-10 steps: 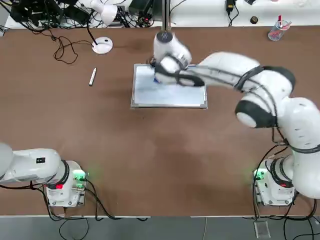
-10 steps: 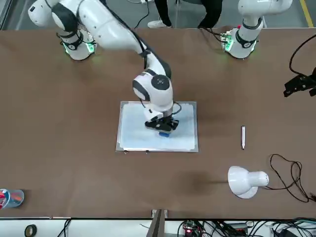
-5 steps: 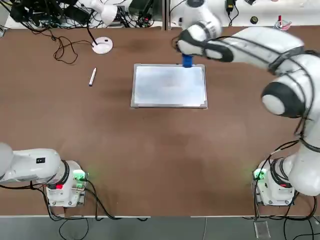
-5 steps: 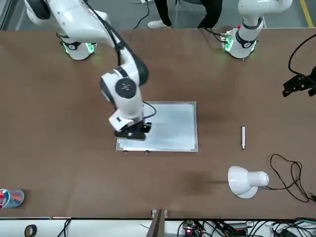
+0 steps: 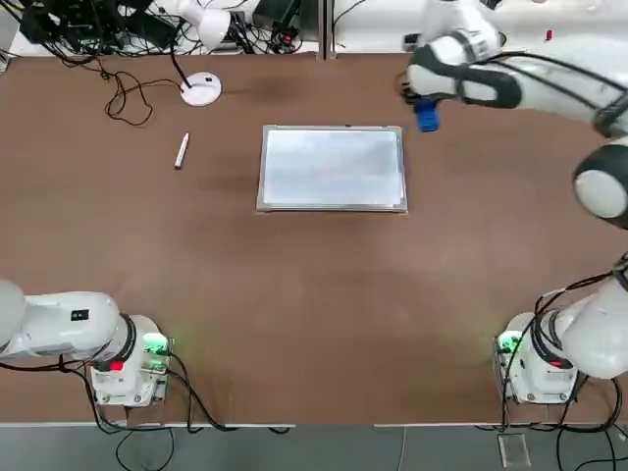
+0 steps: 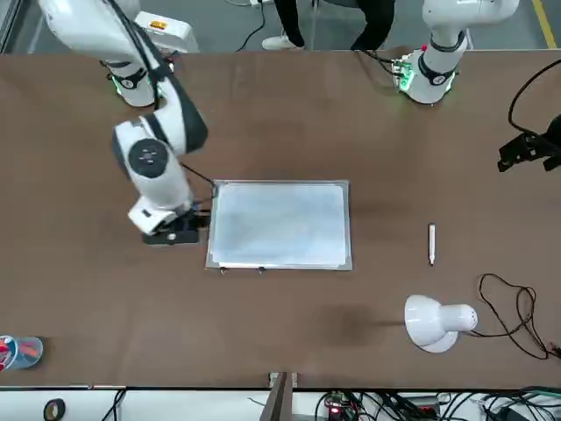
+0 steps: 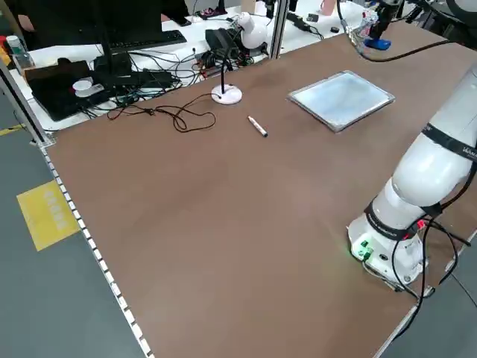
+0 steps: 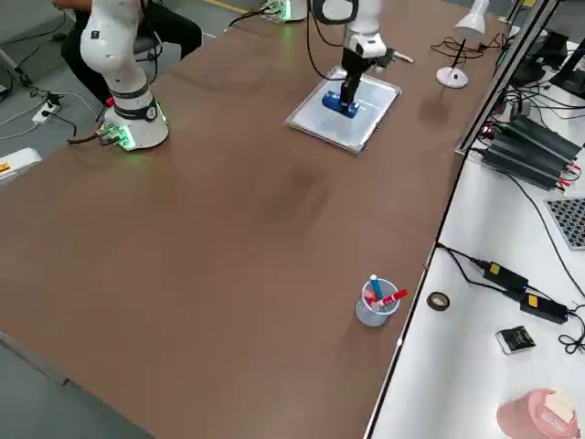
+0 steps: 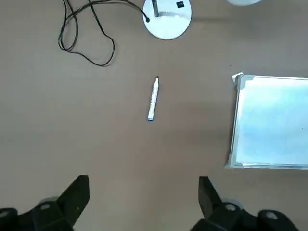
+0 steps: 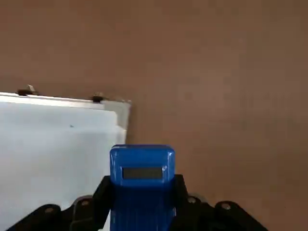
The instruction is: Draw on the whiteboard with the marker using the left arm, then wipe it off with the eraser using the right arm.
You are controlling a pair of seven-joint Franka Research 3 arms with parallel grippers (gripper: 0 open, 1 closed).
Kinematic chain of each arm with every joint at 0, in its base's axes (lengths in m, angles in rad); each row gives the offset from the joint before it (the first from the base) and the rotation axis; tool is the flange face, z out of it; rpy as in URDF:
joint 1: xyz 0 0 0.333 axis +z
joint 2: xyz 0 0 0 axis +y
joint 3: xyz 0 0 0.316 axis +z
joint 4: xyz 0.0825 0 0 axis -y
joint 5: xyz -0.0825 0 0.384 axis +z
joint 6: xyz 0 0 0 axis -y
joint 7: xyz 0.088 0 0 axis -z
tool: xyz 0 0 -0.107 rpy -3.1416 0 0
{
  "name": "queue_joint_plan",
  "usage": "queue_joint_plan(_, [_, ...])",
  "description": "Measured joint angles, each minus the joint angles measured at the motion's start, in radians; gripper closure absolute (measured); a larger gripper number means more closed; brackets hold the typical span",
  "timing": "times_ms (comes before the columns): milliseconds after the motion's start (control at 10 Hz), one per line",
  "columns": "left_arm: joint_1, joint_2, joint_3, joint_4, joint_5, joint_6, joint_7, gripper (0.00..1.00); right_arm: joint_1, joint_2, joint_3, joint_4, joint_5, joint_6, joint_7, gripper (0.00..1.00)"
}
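Blue eraser [image 10: 142, 187] in right gripper [image 10: 143, 197]

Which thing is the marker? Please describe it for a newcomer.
On the brown table, find the silver-framed whiteboard. Left of it in the top view lies a slim white pen, the marker. Unlike the nearby round white lamp base, it is stick-shaped.

Right arm out, left arm back

The right arm [image 5: 510, 83] reaches forward, its gripper [image 6: 175, 230] angled down and shut on its load; the left arm [image 5: 69, 324] stands back at its base, its gripper [image 9: 144, 204] wide open.
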Motion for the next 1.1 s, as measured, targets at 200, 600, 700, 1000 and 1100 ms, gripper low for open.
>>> queue_joint_plan(200, [0.000,-0.001,-0.006,0.000,0.000,0.000,0.000,0.00,-0.083,-0.068,-0.001,-0.085,-0.053,0.003,-0.112,0.45])
queue_joint_plan(600, [-0.001,-0.002,-0.011,0.000,0.000,0.000,0.000,0.00,-0.258,-0.156,-0.001,-0.227,-0.110,0.106,-0.275,0.45])
queue_joint_plan(700, [-0.001,-0.002,-0.011,-0.001,0.000,0.000,0.000,0.00,-0.301,-0.162,0.000,-0.265,-0.117,0.165,-0.281,0.45])
queue_joint_plan(1000, [-0.001,-0.002,-0.011,-0.001,0.000,0.000,0.000,0.00,-0.433,-0.162,0.001,-0.374,-0.123,0.355,-0.288,0.45])
queue_joint_plan(1100, [-0.001,-0.001,-0.011,-0.001,0.000,0.000,0.000,0.00,-0.471,-0.161,0.002,-0.399,-0.124,0.400,-0.289,0.45])
